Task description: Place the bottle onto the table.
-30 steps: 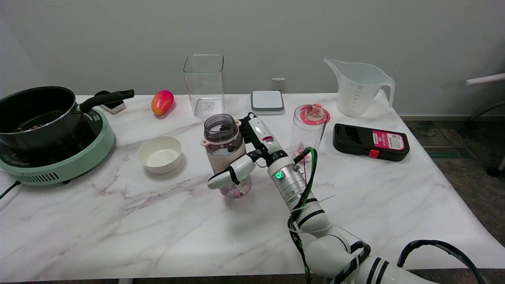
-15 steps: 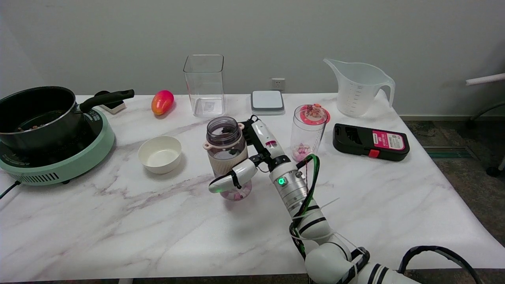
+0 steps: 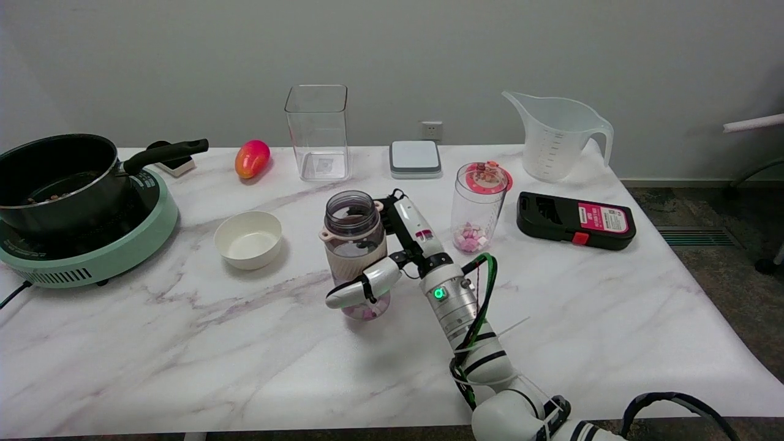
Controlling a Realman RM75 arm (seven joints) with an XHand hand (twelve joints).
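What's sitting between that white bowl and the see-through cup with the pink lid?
In the head view, the bottle, gripped by the right hand, lies between the bowl and the cup.

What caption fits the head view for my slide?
Right hand grips the open bottle upright over the marble table, between bowl and lidded cup.

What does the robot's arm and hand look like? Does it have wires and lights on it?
The right arm is white and round, with black bands at its joints. A silver ribbed wrist carries a small green light. Green and black cables loop along the arm, tied on with white zip ties. The right hand is black and white, with white-shelled fingers and a small red mark on its back.
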